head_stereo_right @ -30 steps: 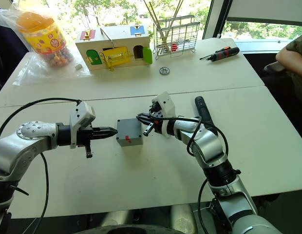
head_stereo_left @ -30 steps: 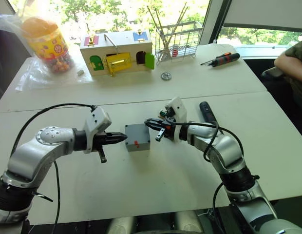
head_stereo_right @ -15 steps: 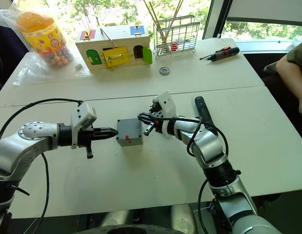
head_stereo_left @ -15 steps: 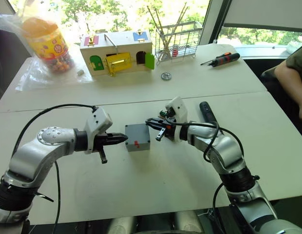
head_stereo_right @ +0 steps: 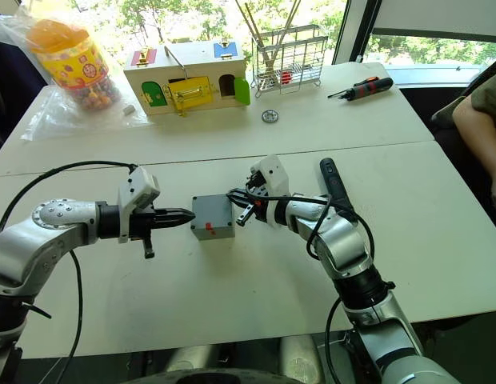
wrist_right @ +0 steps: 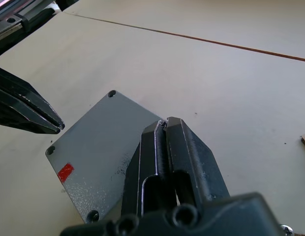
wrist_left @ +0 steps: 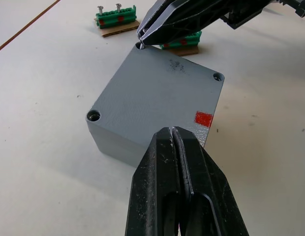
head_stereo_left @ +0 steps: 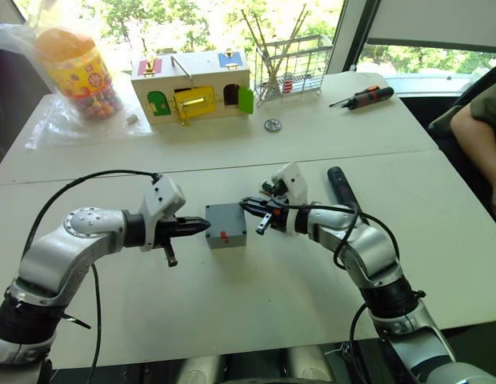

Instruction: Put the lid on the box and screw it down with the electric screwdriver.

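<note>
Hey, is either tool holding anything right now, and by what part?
The right tool seems to pinch a small screw by its upper end, over a corner hole of the lid. The left tool is shut, holding nothing.

grey lid (red mark), black fingers

Closed left end effector at lid edge, right end effector pinching screw at corner hole

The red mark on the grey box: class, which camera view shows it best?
The left wrist view: the red mark sits large and unobstructed near one corner of the lid. The right wrist view shows it smaller, near the picture's edge. Both eye views show it only as a tiny orange spot.
</note>
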